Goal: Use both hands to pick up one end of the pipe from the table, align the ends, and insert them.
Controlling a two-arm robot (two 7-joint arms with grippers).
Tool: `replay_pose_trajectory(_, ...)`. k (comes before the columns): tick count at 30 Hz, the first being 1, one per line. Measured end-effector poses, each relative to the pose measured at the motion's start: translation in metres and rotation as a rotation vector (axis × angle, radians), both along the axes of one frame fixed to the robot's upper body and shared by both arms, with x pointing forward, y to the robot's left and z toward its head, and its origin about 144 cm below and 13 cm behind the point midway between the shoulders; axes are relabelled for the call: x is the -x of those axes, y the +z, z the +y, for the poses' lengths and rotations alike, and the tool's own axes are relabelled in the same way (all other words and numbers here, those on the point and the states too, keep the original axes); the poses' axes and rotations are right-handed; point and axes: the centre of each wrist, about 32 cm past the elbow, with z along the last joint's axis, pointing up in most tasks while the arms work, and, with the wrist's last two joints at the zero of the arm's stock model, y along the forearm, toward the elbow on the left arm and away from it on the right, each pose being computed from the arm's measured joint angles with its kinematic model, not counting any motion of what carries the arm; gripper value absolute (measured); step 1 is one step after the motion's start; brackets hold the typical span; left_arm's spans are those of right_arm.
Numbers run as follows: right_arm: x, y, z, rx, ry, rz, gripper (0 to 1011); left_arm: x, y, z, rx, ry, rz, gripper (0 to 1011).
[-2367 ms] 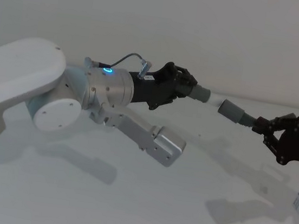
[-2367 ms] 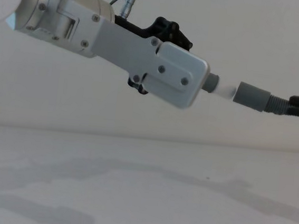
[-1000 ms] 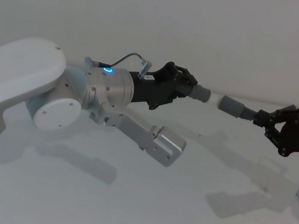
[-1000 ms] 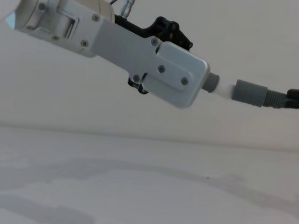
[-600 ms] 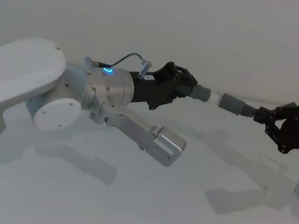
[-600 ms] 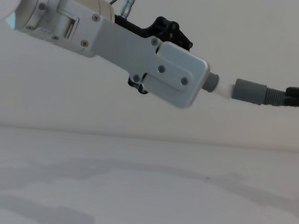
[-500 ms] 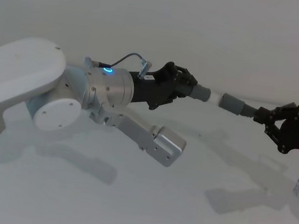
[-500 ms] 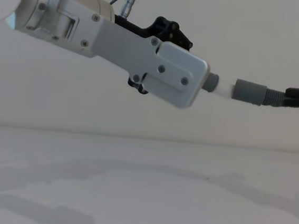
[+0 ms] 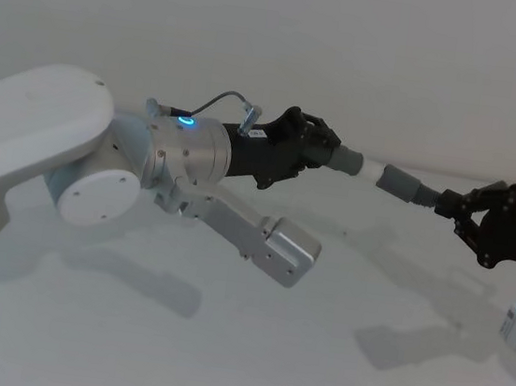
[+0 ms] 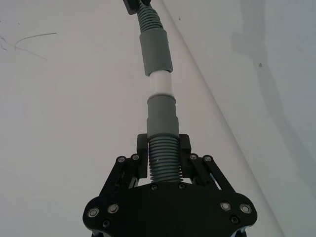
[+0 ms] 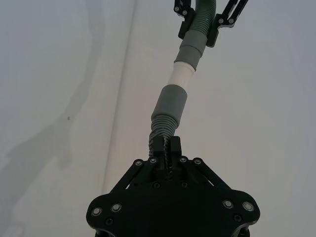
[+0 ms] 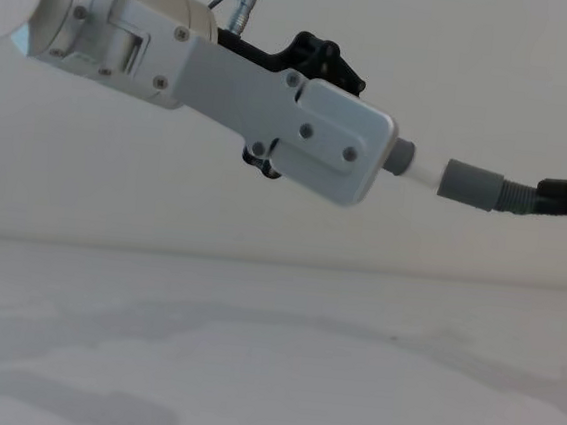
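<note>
Left tool (image 10: 163, 160) clamped on ribbed hose (image 10: 163, 163), right tool (image 11: 165, 148) clamped on second ribbed hose (image 11: 160, 129), both raised above the bench (image 9: 219, 358), white spigot (image 10: 160, 85) meeting the opposite grey cuff (image 10: 155, 52), ends in line.

Broad white upper shell on the left arm (image 9: 29, 141), then a silver-grey wrist with a small glowing blue-green light, a thin grey cable and screwed metal plates. Black linkage left gripper (image 9: 313, 143) and right gripper (image 9: 463, 207), studded with small silver screws.
</note>
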Motion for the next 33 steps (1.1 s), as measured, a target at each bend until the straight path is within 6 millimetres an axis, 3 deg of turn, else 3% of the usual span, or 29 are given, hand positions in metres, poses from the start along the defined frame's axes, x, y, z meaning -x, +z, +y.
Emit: replay_pose_trajectory(33, -0.0002, -0.0013, 0.0041, -0.045, -0.001, -0.006, 58, 0.0, 0.0, 0.0, 0.0, 0.0, 0.0, 345)
